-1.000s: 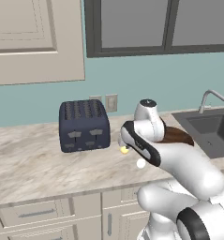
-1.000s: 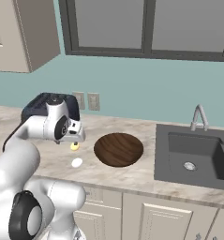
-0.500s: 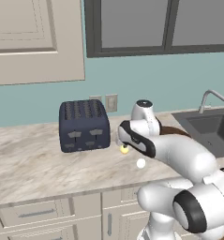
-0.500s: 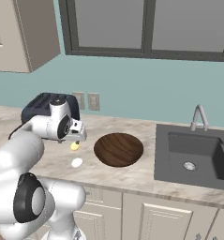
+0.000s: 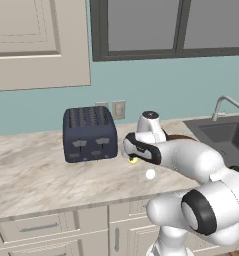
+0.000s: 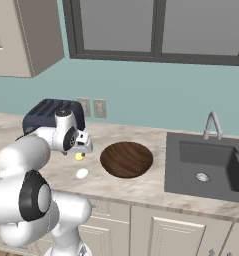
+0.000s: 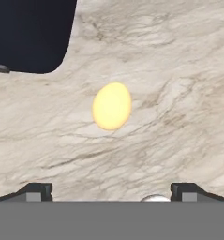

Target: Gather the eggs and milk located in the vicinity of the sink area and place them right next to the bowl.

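A pale yellow egg (image 7: 112,106) lies on the marble counter straight below my gripper (image 7: 112,192), whose fingertips (image 7: 36,191) stand wide apart with nothing between them, so it is open. Seen from the base, the gripper (image 5: 132,154) (image 6: 80,150) hangs just above this egg (image 5: 133,160) (image 6: 80,156). A white egg (image 5: 150,174) (image 6: 82,173) rests a little nearer the counter's front edge. Both eggs lie just left of the brown wooden bowl (image 6: 126,159) (image 5: 183,137). The dark sink (image 6: 206,162) (image 5: 226,137) is to the right. The milk is out of view.
A dark blue toaster (image 5: 89,134) (image 6: 48,112) (image 7: 29,33) stands close to the left of the gripper, by the wall. A chrome faucet (image 6: 211,125) (image 5: 226,105) rises behind the sink. Wall outlets and a window are behind the counter.
The arm's elbow has swung up, and the hand has edged slightly toward the toaster above the yellow egg. Both eggs and the bowl have stayed put.
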